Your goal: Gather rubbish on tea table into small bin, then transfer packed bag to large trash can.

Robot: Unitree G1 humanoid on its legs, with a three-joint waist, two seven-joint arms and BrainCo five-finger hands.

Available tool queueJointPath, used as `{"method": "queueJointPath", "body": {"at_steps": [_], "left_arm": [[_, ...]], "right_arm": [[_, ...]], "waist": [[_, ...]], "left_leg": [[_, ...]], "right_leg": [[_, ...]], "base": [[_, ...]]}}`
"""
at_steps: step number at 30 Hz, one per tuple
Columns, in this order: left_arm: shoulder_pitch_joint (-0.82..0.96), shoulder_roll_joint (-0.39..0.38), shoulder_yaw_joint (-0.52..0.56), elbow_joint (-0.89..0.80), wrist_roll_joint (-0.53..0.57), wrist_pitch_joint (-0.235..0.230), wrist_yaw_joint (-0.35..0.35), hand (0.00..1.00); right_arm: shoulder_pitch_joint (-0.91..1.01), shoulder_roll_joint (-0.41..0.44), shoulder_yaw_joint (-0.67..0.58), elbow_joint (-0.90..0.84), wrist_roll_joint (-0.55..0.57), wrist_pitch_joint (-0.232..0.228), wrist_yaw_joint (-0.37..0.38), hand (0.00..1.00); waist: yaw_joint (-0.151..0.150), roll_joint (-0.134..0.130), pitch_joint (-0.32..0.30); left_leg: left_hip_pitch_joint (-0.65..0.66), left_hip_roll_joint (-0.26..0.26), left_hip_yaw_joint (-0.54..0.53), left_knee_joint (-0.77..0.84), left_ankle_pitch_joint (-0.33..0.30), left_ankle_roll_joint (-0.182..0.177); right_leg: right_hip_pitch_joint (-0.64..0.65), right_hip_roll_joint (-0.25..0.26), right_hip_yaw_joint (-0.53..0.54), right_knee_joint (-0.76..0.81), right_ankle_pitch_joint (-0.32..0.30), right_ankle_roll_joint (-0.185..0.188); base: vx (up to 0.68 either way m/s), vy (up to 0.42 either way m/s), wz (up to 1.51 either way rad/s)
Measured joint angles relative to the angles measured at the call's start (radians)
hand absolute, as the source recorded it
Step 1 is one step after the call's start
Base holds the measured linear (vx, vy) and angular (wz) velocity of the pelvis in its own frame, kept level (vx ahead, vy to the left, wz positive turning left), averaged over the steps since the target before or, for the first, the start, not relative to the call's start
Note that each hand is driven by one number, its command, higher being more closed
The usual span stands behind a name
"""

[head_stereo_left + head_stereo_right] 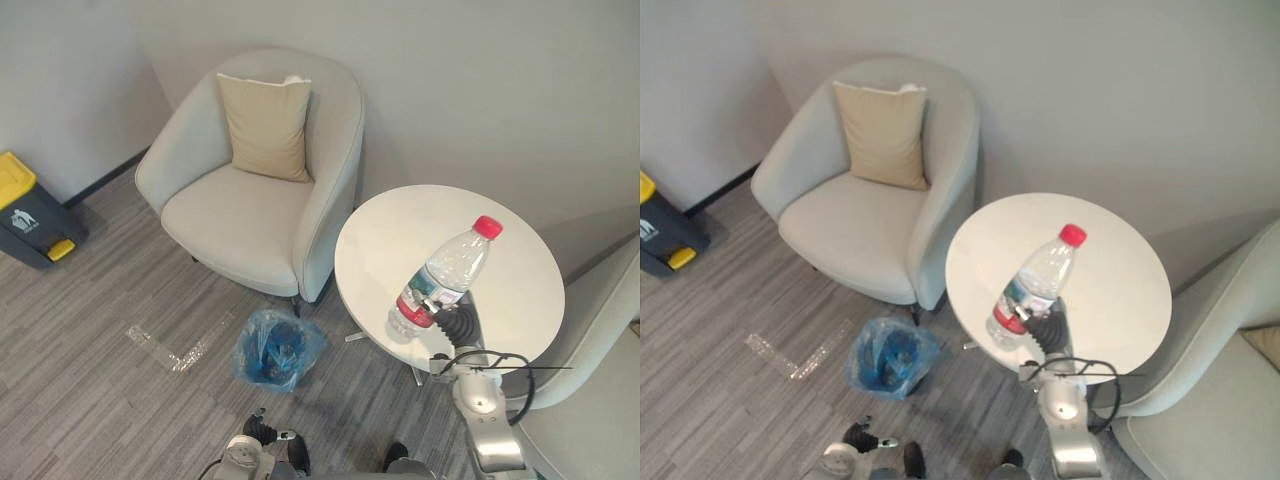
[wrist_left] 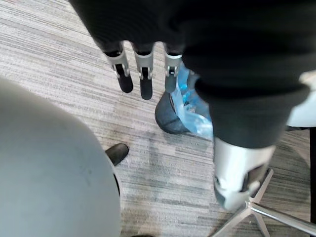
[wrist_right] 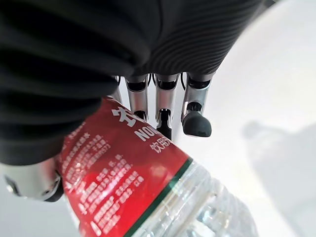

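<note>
Bottle (image 1: 447, 275) in right hand (image 1: 455, 323) (fingers (image 3: 166, 101) curled)

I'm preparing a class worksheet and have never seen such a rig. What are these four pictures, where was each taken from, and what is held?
It is a humanoid robot. The two wide pictures come from cameras in its head, looking down; the two close ones from its wrists. Its right hand is closed round a red-capped bottle, tilted over the round white table. Its left hand hangs open and empty near the bin lined with a blue bag. An armchair stands beside the table.
</note>
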Motion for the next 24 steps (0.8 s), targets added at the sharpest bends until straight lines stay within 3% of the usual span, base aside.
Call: {"method": "queueJointPath", "body": {"at_steps": [1, 2, 4, 6, 8, 9, 10, 11, 12, 13, 14, 15, 16, 17, 19, 22, 23, 24], "left_arm": [[0.000, 0.000, 0.000, 0.000, 0.000, 0.000, 0.000, 0.00], [0.001, 0.003, 0.000, 0.002, -0.001, 0.000, 0.000, 0.00], [0.000, 0.009, 0.002, 0.015, -0.006, 0.000, 0.000, 0.00], [-0.002, 0.014, 0.009, 0.017, -0.023, -0.001, 0.001, 0.00], [-0.011, 0.020, 0.015, 0.019, -0.029, 0.000, 0.002, 0.00], [-0.011, 0.022, 0.030, 0.021, -0.030, 0.004, 0.001, 0.00], [-0.017, 0.032, 0.032, 0.023, -0.029, 0.005, 0.000, 0.00], [-0.016, 0.037, 0.032, 0.025, -0.030, 0.006, 0.000, 0.00], [-0.016, 0.051, 0.032, 0.041, -0.029, 0.006, 0.000, 0.00], [-0.018, 0.069, 0.033, 0.039, -0.029, 0.006, -0.001, 0.00], [-0.026, 0.074, 0.038, 0.041, -0.028, 0.005, 0.000, 0.00], [-0.030, 0.048, 0.044, 0.057, -0.019, 0.020, 0.000, 0.00], [-0.022, 0.034, 0.048, 0.055, -0.018, 0.021, 0.001, 0.00], [-0.019, 0.016, 0.050, 0.049, -0.016, 0.023, 0.000, 0.00], [-0.017, -0.005, 0.050, 0.049, -0.015, 0.025, -0.001, 0.00], [-0.016, -0.005, 0.048, 0.040, -0.007, 0.024, -0.002, 0.00], [-0.016, -0.006, 0.040, 0.037, 0.002, 0.024, -0.001, 0.00], [-0.016, -0.006, 0.040, 0.037, 0.002, 0.024, -0.001, 0.00]], "right_arm": [[0.000, 0.000, 0.005, 0.004, 0.000, 0.003, 0.002, 1.00], [0.000, 0.000, 0.017, 0.016, 0.000, 0.003, 0.009, 1.00], [0.007, -0.002, 0.020, 0.018, 0.000, 0.003, 0.019, 1.00], [0.006, -0.011, 0.020, 0.019, 0.000, 0.003, 0.026, 1.00], [0.000, -0.015, 0.021, 0.020, -0.001, 0.003, 0.039, 1.00], [0.006, -0.016, 0.021, 0.021, 0.000, 0.003, 0.046, 1.00], [0.016, -0.015, 0.020, 0.017, 0.000, 0.002, 0.049, 1.00], [0.023, -0.015, 0.021, 0.016, 0.000, 0.001, 0.050, 1.00], [0.053, -0.007, 0.019, 0.003, 0.000, 0.002, 0.050, 1.00], [0.080, -0.001, 0.021, -0.021, 0.001, 0.002, 0.051, 1.00], [0.083, -0.001, 0.021, -0.027, 0.001, 0.001, 0.051, 1.00], [0.087, -0.018, 0.018, -0.028, 0.001, 0.005, 0.053, 1.00], [0.083, -0.021, 0.014, -0.031, 0.001, 0.005, 0.054, 1.00], [0.065, -0.021, 0.011, -0.033, 0.001, 0.005, 0.054, 1.00], [0.066, -0.017, 0.004, -0.056, 0.003, 0.005, 0.058, 1.00], [0.066, -0.010, 0.005, -0.059, 0.003, 0.005, 0.058, 1.00], [0.061, -0.011, -0.002, -0.063, 0.003, 0.003, 0.056, 1.00], [0.059, -0.011, -0.006, -0.063, 0.003, 0.003, 0.055, 1.00]], "waist": [[0.000, 0.001, 0.002], [-0.002, 0.003, 0.004], [-0.022, -0.007, 0.012], [-0.025, -0.015, 0.018], [-0.022, -0.011, 0.027], [-0.038, 0.011, 0.048], [-0.053, 0.017, 0.063], [-0.055, 0.015, 0.063], [-0.060, -0.017, 0.055], [-0.061, -0.074, 0.049], [-0.063, -0.093, 0.051], [-0.058, -0.047, 0.037], [-0.057, -0.030, 0.022], [-0.049, 0.003, 0.019], [-0.051, 0.033, 0.018], [-0.049, 0.031, 0.021], [-0.049, 0.028, 0.022], [-0.049, 0.026, 0.022]], "left_leg": [[0.001, -0.005, -0.003, -0.002, -0.006, 0.007], [0.013, -0.020, -0.016, -0.009, -0.011, 0.015], [0.022, -0.038, -0.072, -0.011, -0.013, 0.018], [0.039, -0.054, -0.110, -0.021, -0.005, 0.029], [0.050, -0.051, -0.147, -0.016, -0.013, 0.045], [0.048, -0.012, -0.199, 0.019, -0.031, 0.045], [0.048, 0.021, -0.243, 0.049, -0.051, 0.039], [0.048, 0.024, -0.258, 0.054, -0.056, 0.034], [0.047, 0.010, -0.299, 0.076, -0.074, 0.017], [0.043, -0.034, -0.333, 0.119, -0.101, 0.005], [0.040, -0.045, -0.346, 0.136, -0.110, 0.002], [0.028, -0.023, -0.368, 0.182, -0.144, -0.008], [0.021, -0.014, -0.372, 0.189, -0.157, -0.013], [0.000, 0.003, -0.376, 0.198, -0.166, -0.017], [-0.004, 0.022, -0.369, 0.200, -0.168, -0.021], [-0.001, 0.053, -0.308, 0.235, -0.189, -0.053], [0.001, 0.071, -0.209, 0.229, -0.192, -0.052], [0.000, 0.074, -0.183, 0.226, -0.192, -0.052]], "right_leg": [[-0.002, -0.008, 0.002, 0.016, -0.010, 0.002], [-0.018, -0.017, 0.051, 0.075, -0.061, -0.010], [-0.038, 0.036, 0.229, 0.120, -0.164, -0.034], [-0.038, 0.052, 0.299, 0.148, -0.179, -0.043], [-0.070, 0.063, 0.333, 0.277, -0.178, -0.070], [-0.142, 0.128, 0.416, 0.380, -0.200, -0.082], [-0.165, 0.209, 0.496, 0.358, -0.212, -0.071], [-0.176, 0.230, 0.515, 0.350, -0.210, -0.069], [-0.196, 0.258, 0.586, 0.293, -0.189, -0.054], [-0.190, 0.232, 0.613, 0.208, -0.097, -0.065], [-0.192, 0.223, 0.611, 0.221, -0.091, -0.062], [-0.179, 0.230, 0.564, 0.231, -0.103, -0.064], [-0.176, 0.238, 0.556, 0.215, -0.111, -0.075], [-0.168, 0.246, 0.538, 0.197, -0.107, -0.082], [-0.149, 0.249, 0.490, 0.179, -0.105, -0.085], [-0.097, 0.252, 0.434, 0.165, -0.105, -0.085], [-0.067, 0.248, 0.405, 0.151, -0.106, -0.086], [-0.065, 0.245, 0.399, 0.149, -0.106, -0.086]], "base": [[-0.02, 0.104, 0.13], [-0.01, 0.061, 0.28], [0.02, 0.013, 0.70], [0.17, -0.013, 0.67], [0.17, -0.031, 0.52], [0.12, -0.071, 0.93], [0.12, -0.086, 0.99], [0.17, -0.119, 1.09], [0.20, -0.167, 1.14], [0.22, -0.194, 1.15], [0.28, -0.202, 1.01], [0.26, -0.134, 0.58], [0.33, -0.109, 0.49], [0.22, -0.048, 0.17], [0.22, -0.063, 0.50], [0.14, -0.038, 0.70], [0.06, -0.001, 0.66], [0.06, 0.044, 0.88]]}}
